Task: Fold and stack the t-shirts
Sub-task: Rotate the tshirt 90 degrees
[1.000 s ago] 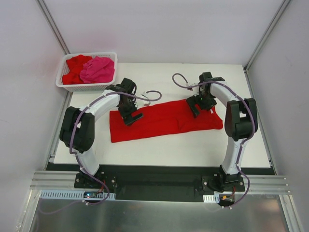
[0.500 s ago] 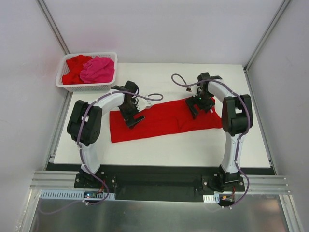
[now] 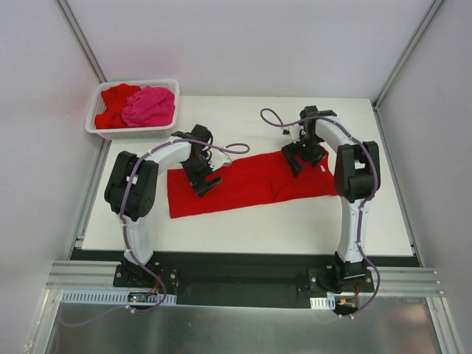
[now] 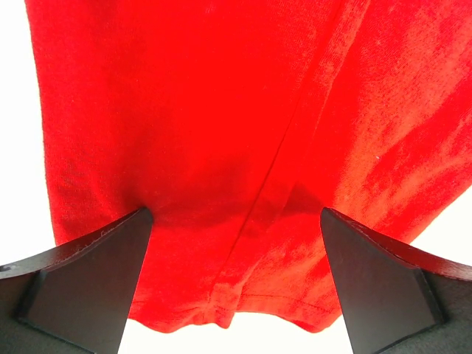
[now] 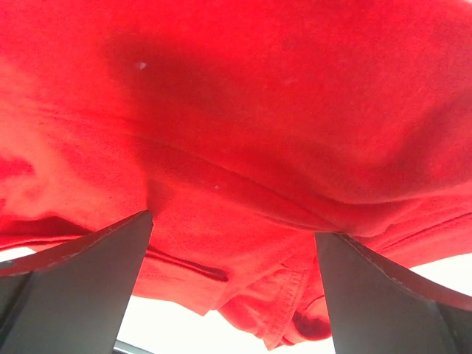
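Left gripper (image 3: 203, 181): jaws stood spread wide, with the black fingers (image 4: 88, 284) lowered onto the left part of a bright red cloth t-shirt (image 3: 247, 184). Flat cloth lay across the gap between them, and nothing was pinched.

Right gripper (image 3: 299, 158): jaws were likewise spread wide, over the far right part of the same shirt. Rumpled folds and a stitched hem showed between its fingers (image 5: 81, 287), and none of it was gripped. From where I stood I could not tell whether either pair of tips pressed down or only grazed the cloth.

The shirt lay flattened on the white tabletop (image 3: 243, 225). Its long axis ran left to right, with the left end a little nearer the arm bases. Which end carried the neck could not be made out.

At the far left corner stood a white plastic lattice basket (image 3: 131, 133), holding a crumpled red t-shirt (image 3: 113, 103) beside a hot pink t-shirt (image 3: 150, 106).
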